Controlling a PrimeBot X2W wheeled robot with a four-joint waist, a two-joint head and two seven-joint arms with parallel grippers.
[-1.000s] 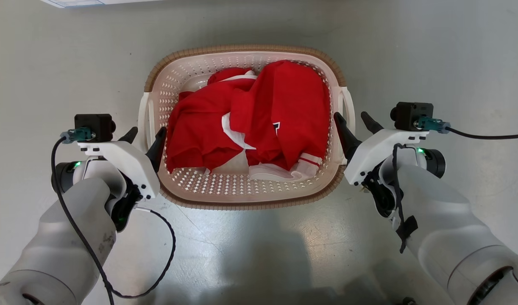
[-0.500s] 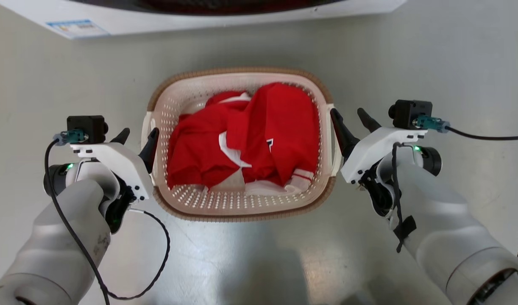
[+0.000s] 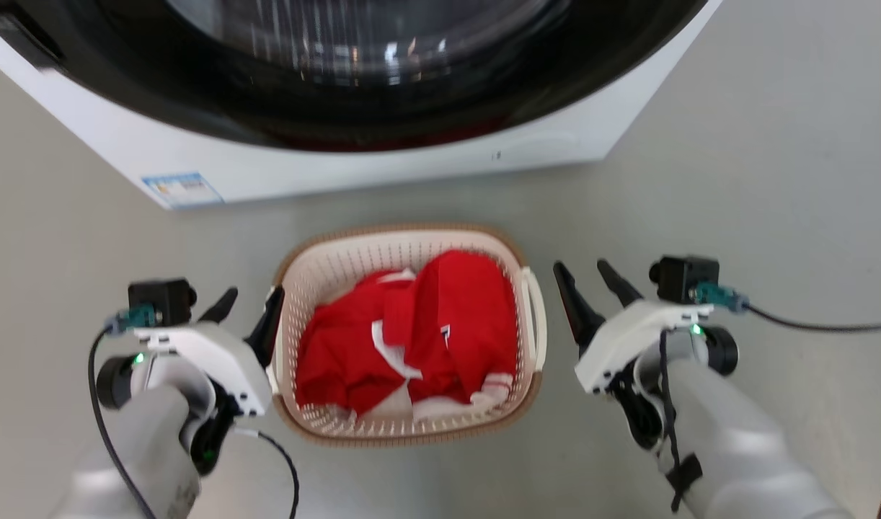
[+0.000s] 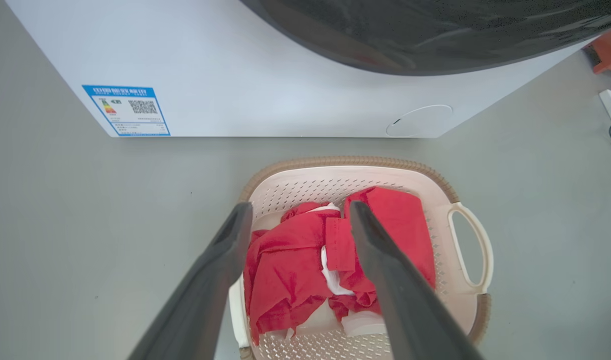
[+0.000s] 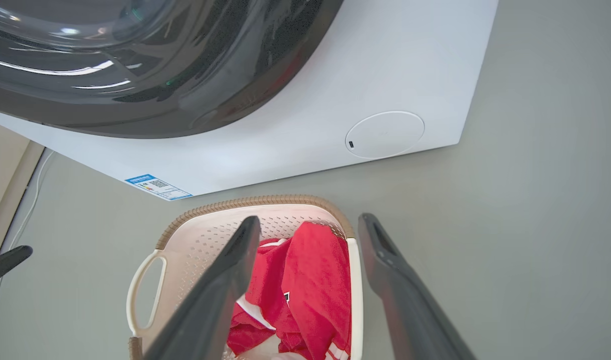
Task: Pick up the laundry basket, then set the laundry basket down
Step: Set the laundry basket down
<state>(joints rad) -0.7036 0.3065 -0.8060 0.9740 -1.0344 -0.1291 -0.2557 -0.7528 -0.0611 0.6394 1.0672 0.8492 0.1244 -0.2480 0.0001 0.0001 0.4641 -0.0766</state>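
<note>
The laundry basket (image 3: 354,268) sits on the floor (image 3: 772,180) before the washing machine (image 3: 383,169), with clothes (image 3: 412,339) in it. The left gripper (image 3: 254,295) hangs just beside its left side, the right gripper (image 3: 580,267) near its right side.

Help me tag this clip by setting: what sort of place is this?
Probably a laundry area: a front-loading washing machine with a dark round door stands on a grey floor, and a laundry basket holding red clothes sits just before it.

Bright, even light fills my views. Glare streaks the washing machine door (image 3: 354,50) at top; my head view looks slightly soft.
</note>
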